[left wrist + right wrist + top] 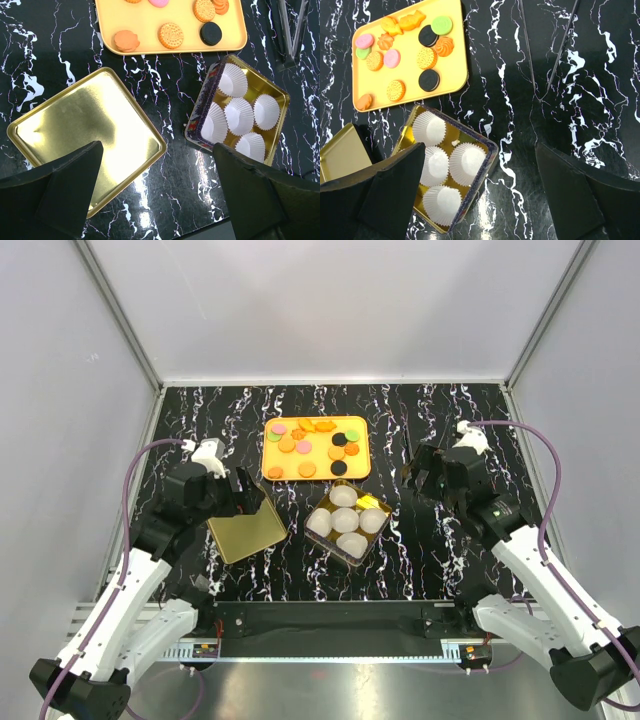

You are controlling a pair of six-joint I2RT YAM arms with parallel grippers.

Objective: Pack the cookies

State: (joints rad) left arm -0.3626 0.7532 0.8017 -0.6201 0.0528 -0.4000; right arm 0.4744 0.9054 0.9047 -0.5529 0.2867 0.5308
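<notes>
1. Though not yet packed, well laid out for picking: the cookies (303, 447), spread flat and mostly apart on the orange tray (320, 458) at the far middle of the table (200, 430), leaving each one open to a grip from above.
2. Just on the near side of the tray, the open tin (385, 512), lined with white paper cups (345, 520), all empty. Set between the two arms, probably to be within reach of either.
3. Gold lid (247, 530), shiny face up, lying left of the tin, close but not touching. Kept clear of the short path from tray to tin.
4. Left gripper (250, 498): released, grasping nothing, hanging above the lid with fingers spread wide.
5. Right gripper (412, 472): likewise released and empty, poised to the right of the tin over bare table.
6. Thin tweezers (287, 59) lying on the table right of the tray. Too slender in these views to tell whether meant for lifting cookies.
7. Judged as the very start: no cookie in any cup. Next, likely a reach of the right arm to the tweezers right of the tray. Risks: a flat piece skidding on the smooth tray, or a light cup tipping on release.
</notes>
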